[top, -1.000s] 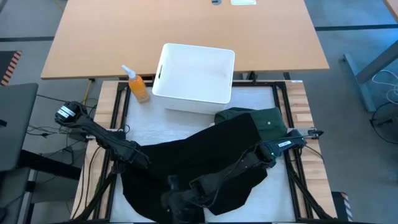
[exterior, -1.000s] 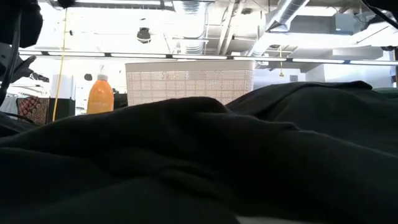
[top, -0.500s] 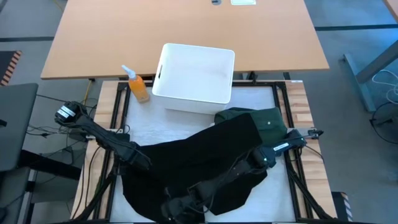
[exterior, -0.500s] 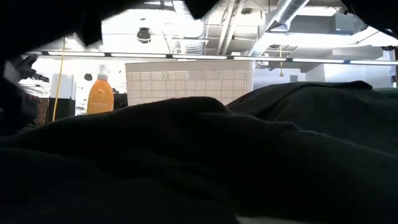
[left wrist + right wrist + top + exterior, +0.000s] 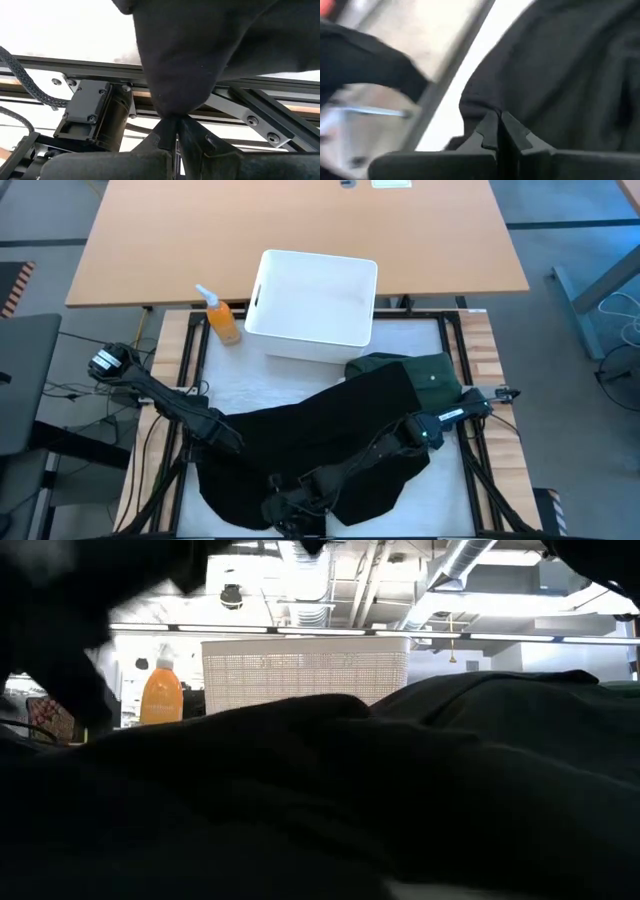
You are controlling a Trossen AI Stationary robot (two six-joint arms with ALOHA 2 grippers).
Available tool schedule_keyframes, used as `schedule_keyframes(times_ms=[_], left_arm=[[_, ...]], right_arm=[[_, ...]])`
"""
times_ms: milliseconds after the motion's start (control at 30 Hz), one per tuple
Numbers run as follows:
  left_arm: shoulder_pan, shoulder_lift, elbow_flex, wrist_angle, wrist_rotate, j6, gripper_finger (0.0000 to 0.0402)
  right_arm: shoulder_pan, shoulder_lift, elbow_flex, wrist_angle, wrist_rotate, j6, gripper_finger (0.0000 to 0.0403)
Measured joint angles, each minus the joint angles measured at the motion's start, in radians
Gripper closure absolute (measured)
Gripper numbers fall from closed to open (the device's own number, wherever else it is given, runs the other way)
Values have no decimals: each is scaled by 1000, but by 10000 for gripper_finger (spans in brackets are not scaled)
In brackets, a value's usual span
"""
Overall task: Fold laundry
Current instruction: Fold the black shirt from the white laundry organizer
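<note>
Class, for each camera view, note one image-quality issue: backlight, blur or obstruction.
Low view: bright ceiling lights backlight the black garment, leaving it a near silhouette. Right wrist view: the background is blurred behind the right gripper. Left wrist view: sharp, but cloth fills about a third of it above the left gripper.

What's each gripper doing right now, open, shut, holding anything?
Left gripper: shut on the black garment.
Right gripper: shut on the same black garment.

The left arm's dark two-finger gripper (image 5: pixel 232 438) sits at the table's left edge, fingers pinched together on black cloth. The right arm's dark two-finger gripper (image 5: pixel 290 505) reaches low to the near edge, apparently clamped likewise.
</note>
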Motion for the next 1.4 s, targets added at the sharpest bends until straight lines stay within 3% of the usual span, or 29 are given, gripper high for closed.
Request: schedule_keyframes(times_ms=[67, 167, 267, 433, 533, 733, 867, 967, 1067, 1300, 1400], left_arm=[[0, 0, 0, -1, 0, 0, 401], [0, 0, 0, 4, 17, 0, 401], [-10, 0, 0, 11, 48, -18, 401], [-62, 0, 1, 16, 131, -34, 401], [-99, 0, 1, 56, 217, -38, 401], [-161, 0, 1, 124, 261, -80, 401], [-189, 0, 5, 124, 269, -113, 401], [-207, 0, 5, 123, 284, -132, 401], [-225, 0, 5, 136, 304, -140, 401], [-282, 0, 7, 244, 329, -207, 382], [-292, 0, 7, 253, 360, -220, 350]], right_arm=[[-6, -28, -1, -21, -94, 48, 381], [4, -101, -1, -13, -288, 147, 363], [52, -172, 5, 8, -378, 175, 362], [145, -187, -2, 6, -363, 175, 382], [172, -189, -1, 39, -307, 179, 372], [153, -191, 1, 16, -254, 239, 290], [108, -222, 0, -75, -360, 276, 231], [87, -279, 1, -257, -404, 278, 200], [97, -335, 2, -489, -324, 213, 190], [185, -441, -21, -913, 218, 169, 209], [210, -475, -89, -958, 268, 208, 220]])
